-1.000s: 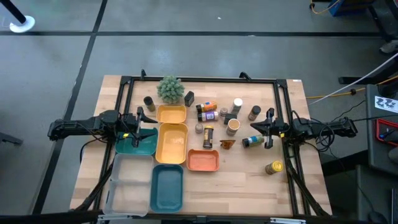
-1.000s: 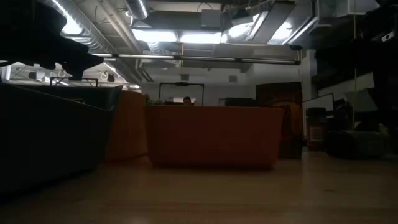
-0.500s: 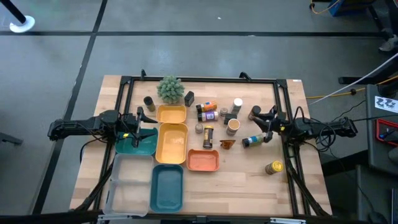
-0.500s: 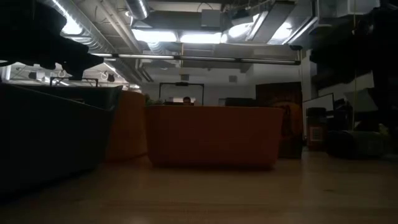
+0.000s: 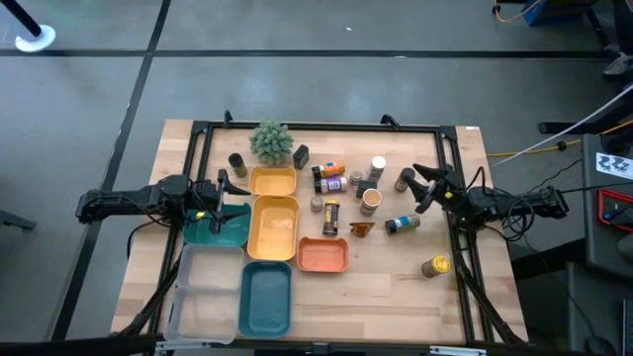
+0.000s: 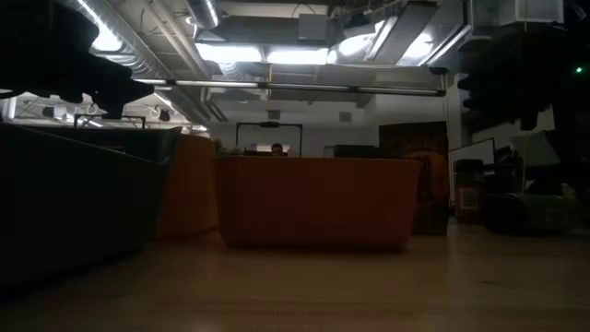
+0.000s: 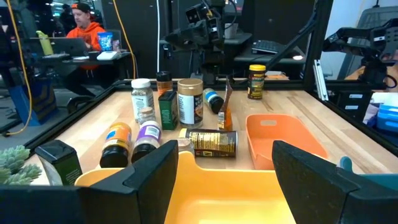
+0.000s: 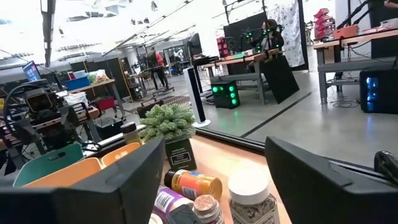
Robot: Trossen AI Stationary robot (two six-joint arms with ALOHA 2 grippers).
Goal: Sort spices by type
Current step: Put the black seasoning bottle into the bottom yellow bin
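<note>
- Fingers of the right tool (image 5: 427, 188) stand spread and hold nothing, hovering over the right side of the desk (image 5: 396, 287) just beside the dark-capped jar (image 5: 406, 179).
- Blue-labelled bottle (image 5: 401, 225) lies on its side a little nearer the front edge; the yellow-capped jar (image 5: 436, 265) stands apart by the right rail.
- Most spices cluster mid-desk: the white-capped jar (image 5: 378, 166), orange bottle (image 5: 329, 170), purple-labelled bottle (image 5: 331, 183), a toppled dark jar (image 5: 330, 219) and the brown packet (image 5: 361, 228).
- Left tool (image 5: 224, 201) waits spread over the teal tray (image 5: 216, 230), beside the yellow trays (image 5: 274, 225).
- To do this step well, I judge: pick one jar, centre the fingers across its body, descend straight, and avoid nudging neighbours.
</note>
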